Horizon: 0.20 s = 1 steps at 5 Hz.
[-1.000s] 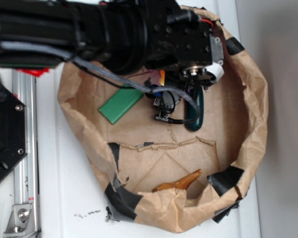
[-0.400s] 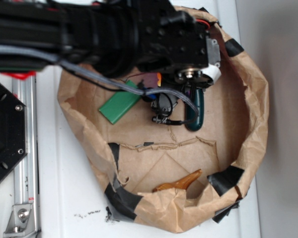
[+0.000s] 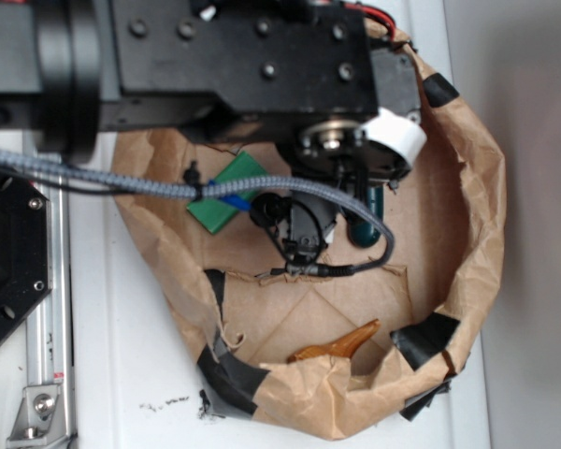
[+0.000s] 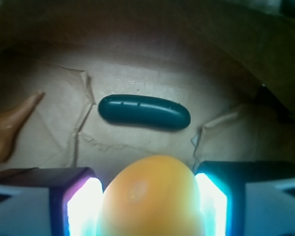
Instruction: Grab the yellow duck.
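gripper point(image 4: 150, 206) jaws clamped on yellow duck point(image 4: 150, 196) | risk: round body slips out if squeeze weak

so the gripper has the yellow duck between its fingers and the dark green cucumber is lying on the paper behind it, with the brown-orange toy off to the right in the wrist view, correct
Not quite. In the wrist view the brown-orange toy is at the left edge, not the right. The rest holds: the yellow duck sits between the fingers of the gripper, and the dark green cucumber lies on the paper beyond it.
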### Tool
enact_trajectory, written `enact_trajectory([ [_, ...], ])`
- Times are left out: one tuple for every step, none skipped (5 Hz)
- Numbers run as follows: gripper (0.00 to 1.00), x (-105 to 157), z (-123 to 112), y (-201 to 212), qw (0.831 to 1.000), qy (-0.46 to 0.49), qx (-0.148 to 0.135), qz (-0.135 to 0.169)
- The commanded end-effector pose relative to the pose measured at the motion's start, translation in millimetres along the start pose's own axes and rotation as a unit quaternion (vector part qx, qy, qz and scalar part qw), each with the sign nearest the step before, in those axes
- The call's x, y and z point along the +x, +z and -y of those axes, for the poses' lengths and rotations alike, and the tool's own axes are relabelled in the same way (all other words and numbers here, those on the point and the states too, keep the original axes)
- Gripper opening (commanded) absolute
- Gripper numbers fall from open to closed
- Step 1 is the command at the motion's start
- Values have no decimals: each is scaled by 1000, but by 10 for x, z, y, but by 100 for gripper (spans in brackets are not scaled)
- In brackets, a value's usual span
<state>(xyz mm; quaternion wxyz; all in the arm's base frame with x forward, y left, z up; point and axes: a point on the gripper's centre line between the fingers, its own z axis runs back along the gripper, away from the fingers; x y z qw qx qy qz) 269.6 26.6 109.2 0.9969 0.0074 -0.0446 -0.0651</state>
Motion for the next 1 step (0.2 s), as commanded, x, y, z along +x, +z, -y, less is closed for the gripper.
enact_trajectory([
  [0,31,203,282,999,46,-20,-10],
])
